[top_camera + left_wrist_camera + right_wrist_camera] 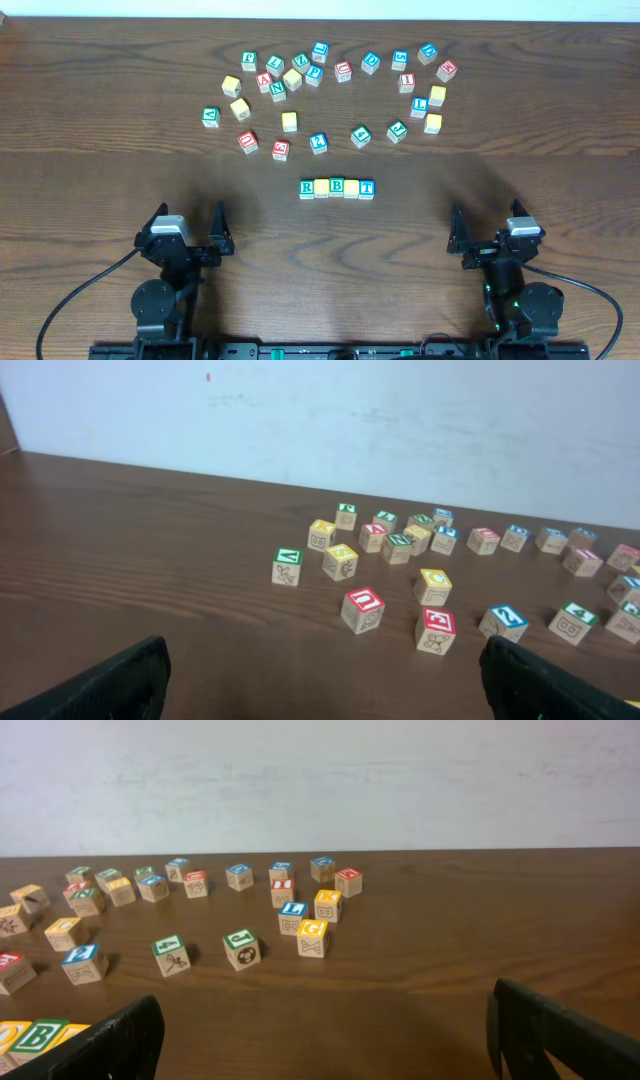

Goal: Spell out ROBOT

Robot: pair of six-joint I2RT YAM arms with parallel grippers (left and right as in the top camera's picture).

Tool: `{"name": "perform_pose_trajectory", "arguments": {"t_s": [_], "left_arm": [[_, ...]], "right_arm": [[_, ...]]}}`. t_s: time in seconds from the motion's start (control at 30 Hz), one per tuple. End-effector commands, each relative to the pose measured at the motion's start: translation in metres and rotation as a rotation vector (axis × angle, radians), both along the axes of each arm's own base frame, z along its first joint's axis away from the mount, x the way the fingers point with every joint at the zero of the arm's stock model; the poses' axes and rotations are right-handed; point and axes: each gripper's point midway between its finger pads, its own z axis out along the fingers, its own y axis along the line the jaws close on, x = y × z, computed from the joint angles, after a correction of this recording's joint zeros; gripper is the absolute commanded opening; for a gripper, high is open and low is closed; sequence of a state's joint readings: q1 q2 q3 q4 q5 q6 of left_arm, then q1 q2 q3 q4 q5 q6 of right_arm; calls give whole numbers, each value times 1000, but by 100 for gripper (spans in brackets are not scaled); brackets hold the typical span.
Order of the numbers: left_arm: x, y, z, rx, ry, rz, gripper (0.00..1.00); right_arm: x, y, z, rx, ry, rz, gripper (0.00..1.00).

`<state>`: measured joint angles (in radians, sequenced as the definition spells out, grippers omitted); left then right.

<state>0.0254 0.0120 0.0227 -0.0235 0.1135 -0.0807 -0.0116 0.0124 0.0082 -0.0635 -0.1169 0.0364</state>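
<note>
Five cubes stand touching in a straight row at the table's middle: green R (307,188), a yellow-faced cube (322,187), green B (337,186), a second yellow-faced cube (352,188) and blue T (367,188). Part of that row, with the green B (38,1036), shows at the lower left of the right wrist view. My left gripper (190,222) rests near the front left, open and empty. At the front right my right gripper (487,224) is likewise open with nothing between its fingers. Both stand well apart from the row.
Several loose letter cubes lie scattered behind the row, among them a red one (280,150), a blue one (318,143), a green one (361,135) and a yellow one (289,121). Bare wood separates the grippers from the row.
</note>
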Motion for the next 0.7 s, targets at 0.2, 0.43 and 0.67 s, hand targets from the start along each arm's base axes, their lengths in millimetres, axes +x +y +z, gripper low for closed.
{"name": "perform_pose_trajectory", "arguments": {"t_s": [0.2,0.43,0.67], "left_arm": [[-1,13,-17,-56,51,81,98],[-1,9,-17,17,51,49,98],[-1,10,-17,57,51,48,98]], "right_arm": [[0,1,-1,-15,-2,3,99],[0,1,-1,-15,-1,3,99],[0,1,-1,-15,-1,3,99]]}}
